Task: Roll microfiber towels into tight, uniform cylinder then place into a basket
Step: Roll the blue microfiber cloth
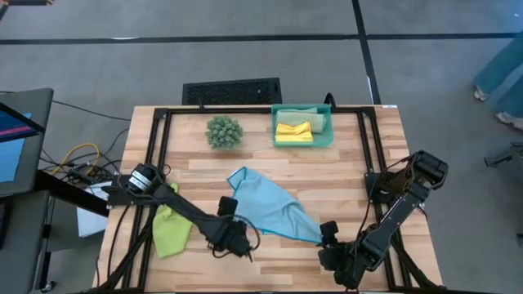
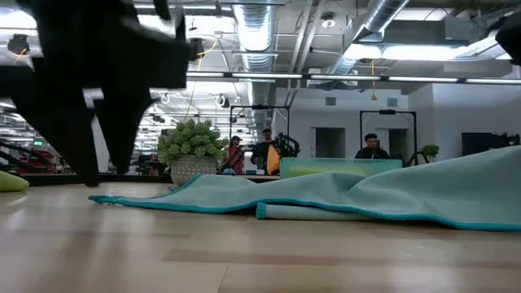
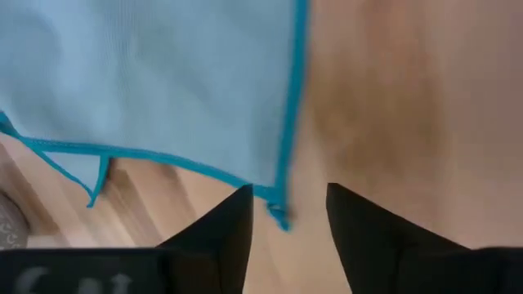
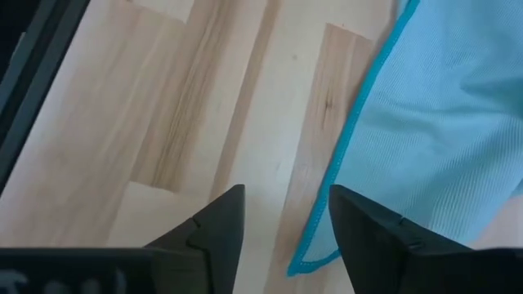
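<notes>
Both grippers, left [image 1: 242, 249] and right [image 1: 329, 233], fingers spread empty at near bench [image 1: 343, 163] edge, flanking light blue towel [image 1: 265, 204], basket [image 1: 324, 139] at far edge holding yellow towel [image 1: 294, 131], sage green towel [image 1: 301, 113].

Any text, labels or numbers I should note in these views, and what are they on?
No text can be read in any view.
Pale marks on the left gripper's housing in its wrist view: too blurred to read.
The light blue towel and basket show no label.
</notes>
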Controlling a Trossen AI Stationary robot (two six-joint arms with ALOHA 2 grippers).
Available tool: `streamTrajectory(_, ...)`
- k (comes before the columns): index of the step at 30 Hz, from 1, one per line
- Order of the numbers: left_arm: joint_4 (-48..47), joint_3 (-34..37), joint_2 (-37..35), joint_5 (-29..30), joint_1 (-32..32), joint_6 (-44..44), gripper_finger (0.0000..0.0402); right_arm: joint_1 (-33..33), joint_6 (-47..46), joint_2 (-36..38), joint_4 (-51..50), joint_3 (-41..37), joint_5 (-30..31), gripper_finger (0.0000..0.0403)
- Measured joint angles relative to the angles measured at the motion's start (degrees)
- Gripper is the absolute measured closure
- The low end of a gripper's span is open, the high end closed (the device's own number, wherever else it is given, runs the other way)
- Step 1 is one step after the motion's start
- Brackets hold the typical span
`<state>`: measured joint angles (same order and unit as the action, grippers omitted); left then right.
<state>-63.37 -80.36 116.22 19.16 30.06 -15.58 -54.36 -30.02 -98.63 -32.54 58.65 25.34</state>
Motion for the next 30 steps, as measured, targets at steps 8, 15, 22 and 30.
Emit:
streamTrajectory(8, 7.1, 6.4, -0.7, -4.6, -4.5, 5.1, 0.0285, 0.0, 0.0, 0.0, 0.3, 0.0, 0.0, 0.0209)
streamTrajectory(15, 7.6, 6.7, -0.9, -5.9, -4.8, 4.4, 0.0372, 0.0, 0.3, 0.0, 2.0, -1.3, 0.0, 0.0199)
streamTrajectory(22, 6.5, 5.1, -1.4, -4.5, -3.8, 2.9, 0.0394, 0.9, 1.6, 0.0, 1.7, -6.0, 0.1, 0.0183)
streamTrajectory(30, 2.4, -0.3, -1.3, 1.0, -2.1, 2.5, 0.04, 3.8, 2.0, 0.0, 2.0, -9.4, -1.4, 0.0221)
